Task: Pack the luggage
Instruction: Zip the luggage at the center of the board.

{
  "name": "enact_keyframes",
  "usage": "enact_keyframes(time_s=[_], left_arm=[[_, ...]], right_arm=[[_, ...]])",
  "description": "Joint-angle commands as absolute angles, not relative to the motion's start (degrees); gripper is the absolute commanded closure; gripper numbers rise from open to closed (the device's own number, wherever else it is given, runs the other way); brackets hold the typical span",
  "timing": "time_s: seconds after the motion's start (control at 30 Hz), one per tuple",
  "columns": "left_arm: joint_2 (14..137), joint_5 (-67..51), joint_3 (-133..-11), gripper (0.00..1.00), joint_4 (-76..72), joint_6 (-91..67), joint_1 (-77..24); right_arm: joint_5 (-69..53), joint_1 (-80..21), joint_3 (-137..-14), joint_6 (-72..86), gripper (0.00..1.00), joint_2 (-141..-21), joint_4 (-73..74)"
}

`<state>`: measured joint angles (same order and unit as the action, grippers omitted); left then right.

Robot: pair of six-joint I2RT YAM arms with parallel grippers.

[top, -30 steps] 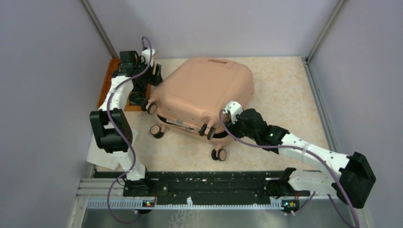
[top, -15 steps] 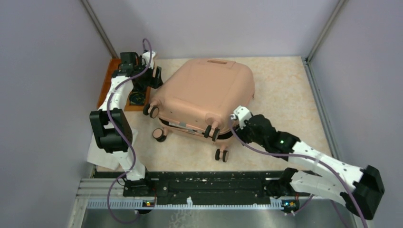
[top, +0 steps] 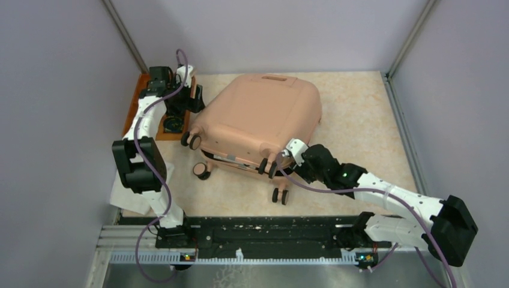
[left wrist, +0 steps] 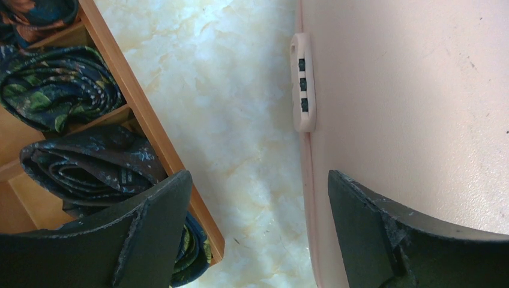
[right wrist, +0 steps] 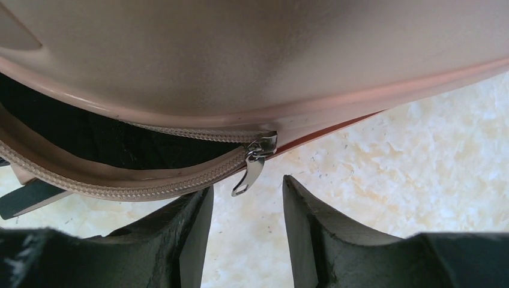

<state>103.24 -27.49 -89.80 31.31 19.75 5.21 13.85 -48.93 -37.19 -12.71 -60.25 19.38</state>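
- The luggage (top: pixel 258 123) lay flat on the table (top: pixel 366 114), mid-scene toward the far side. Its wheels faced near-left, and its lid was down but unzipped along the near edge, with black lining showing in the gap.
- The zipper pull (right wrist: pixel 254 171) hung at the near-right corner, just beyond the tips of the right gripper (right wrist: pixel 247 189) and in line with the gap between its fingers. The open stretch of zip ran leftward from there.
- The right arm was plainly the nearer one. The left gripper (left wrist: pixel 257 183) hovered at the far-left side, between the wooden tray (left wrist: pixel 150 129) of rolled ties (left wrist: pixel 90 162) and the shell by the combination lock (left wrist: pixel 303 84).
- The right gripper's jaws stood partly apart and clasped nothing, so a short advance and pinch looked necessary.
- The left gripper's jaws were spread wide and empty.
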Motion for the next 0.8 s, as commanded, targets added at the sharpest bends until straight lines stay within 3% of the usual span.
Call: enact_keyframes(time_s=[0.0,0.1,0.3,0.53,0.77], left_arm=[[101.4,-31.0,-91.3,0.09,35.4,17.7,6.3],[100.5,-31.3,-89.7,0.10,35.6,18.3,7.2],[100.4,-35.5,-85.0,0.14,36.0,19.2,7.2],[97.6,-38.2,-79.2,0.16,34.3,18.7,7.1],[94.5,-39.7,-76.1,0.18,35.0,19.2,7.0]], right_arm=[[15.1,-49.1,-37.3,-15.1,0.55,-59.8,6.7],[15.8,-49.1,-35.5,-15.0,0.62,-60.1,3.4],[19.9,-49.1,-32.6,-13.7,1.00,-60.4,-4.2],[19.8,-49.2,-29.3,-7.2,1.00,-52.5,-5.7],[15.3,-49.8,-32.9,-0.8,1.00,-51.9,5.0]])
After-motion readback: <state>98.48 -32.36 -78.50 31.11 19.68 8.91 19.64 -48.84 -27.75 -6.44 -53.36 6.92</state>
